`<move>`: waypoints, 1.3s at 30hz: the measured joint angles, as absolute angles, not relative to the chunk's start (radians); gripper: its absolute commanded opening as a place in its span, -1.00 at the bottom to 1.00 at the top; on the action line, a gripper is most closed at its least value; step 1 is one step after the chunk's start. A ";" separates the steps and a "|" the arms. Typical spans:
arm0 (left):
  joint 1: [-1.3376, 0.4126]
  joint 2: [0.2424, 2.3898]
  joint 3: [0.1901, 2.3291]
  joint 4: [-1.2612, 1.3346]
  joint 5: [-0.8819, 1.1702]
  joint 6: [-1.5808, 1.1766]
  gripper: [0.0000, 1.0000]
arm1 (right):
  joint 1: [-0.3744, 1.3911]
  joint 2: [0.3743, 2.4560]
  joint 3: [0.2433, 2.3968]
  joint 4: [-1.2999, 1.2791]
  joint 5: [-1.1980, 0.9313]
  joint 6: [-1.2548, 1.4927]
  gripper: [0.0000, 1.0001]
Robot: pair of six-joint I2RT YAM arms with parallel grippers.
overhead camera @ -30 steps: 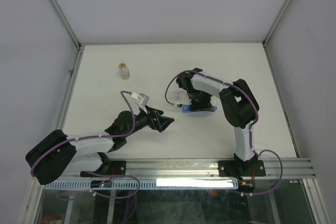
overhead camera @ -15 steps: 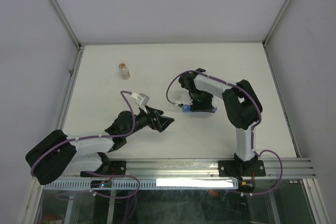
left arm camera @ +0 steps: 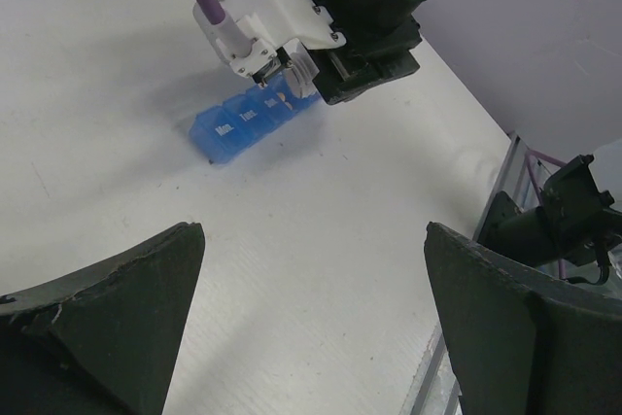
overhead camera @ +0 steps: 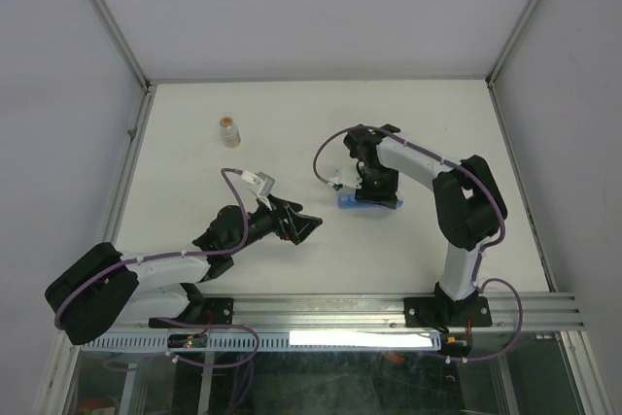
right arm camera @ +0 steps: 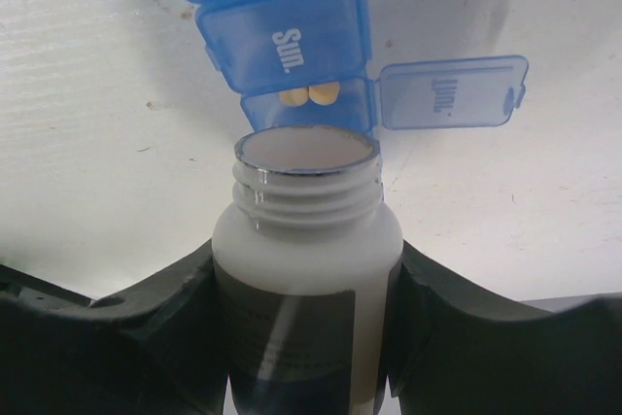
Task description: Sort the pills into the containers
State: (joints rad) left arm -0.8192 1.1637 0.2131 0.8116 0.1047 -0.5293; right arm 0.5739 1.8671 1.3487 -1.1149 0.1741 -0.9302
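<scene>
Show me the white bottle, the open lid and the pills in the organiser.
white bottle (right arm camera: 306, 206), right wrist view, on its threaded neck.
open lid (right arm camera: 449, 92), right wrist view, middle of the flap.
pills (right arm camera: 324, 93), right wrist view, on the right-hand tablet.

The black-and-white left arm (overhead camera: 146, 274) lies low and folded over the near-left part of the white table (overhead camera: 194, 114), with its forearm reaching toward the middle. The left gripper (overhead camera: 303, 225) at its end points to the right. Its two dark fingers (left arm camera: 117, 308) are spread wide apart with nothing between them. The black-and-white right arm (overhead camera: 465, 206) rises from its base at the near edge, bends at the elbow and reaches left and down toward the table's middle. The right gripper (overhead camera: 374, 191) is angled downward, and its jaws are clamped on a white plastic bottle (right arm camera: 306, 240). One finger (right arm camera: 117, 328) presses each side, and the bottle's open mouth is tipped forward.
</scene>
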 measured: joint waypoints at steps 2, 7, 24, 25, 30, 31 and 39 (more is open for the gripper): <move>-0.819 1.153 0.212 0.810 0.104 -0.529 0.98 | 0.566 1.850 1.338 -1.104 0.158 -0.931 -0.93; -0.819 1.058 0.181 0.798 0.084 -0.524 0.98 | 0.530 1.803 1.299 -1.073 0.085 -0.932 -0.93; -0.819 0.846 0.337 0.168 -0.218 -0.496 0.98 | 0.192 1.246 0.983 -0.530 -0.921 -0.570 -0.95; -0.818 0.869 0.362 0.123 -0.244 -0.508 0.98 | 0.176 1.220 0.926 -0.395 -0.998 -0.471 -0.95; -0.800 1.019 0.488 -0.071 -0.343 -0.541 0.98 | 0.197 1.154 0.714 0.209 -1.174 -0.073 -0.95; -0.792 1.041 0.505 -0.097 -0.352 -0.542 0.98 | 0.204 1.146 0.696 0.268 -1.187 -0.040 -0.95; -0.677 1.148 0.562 -0.219 -0.377 -0.532 0.57 | 0.227 1.067 0.647 0.411 -1.258 0.006 -0.95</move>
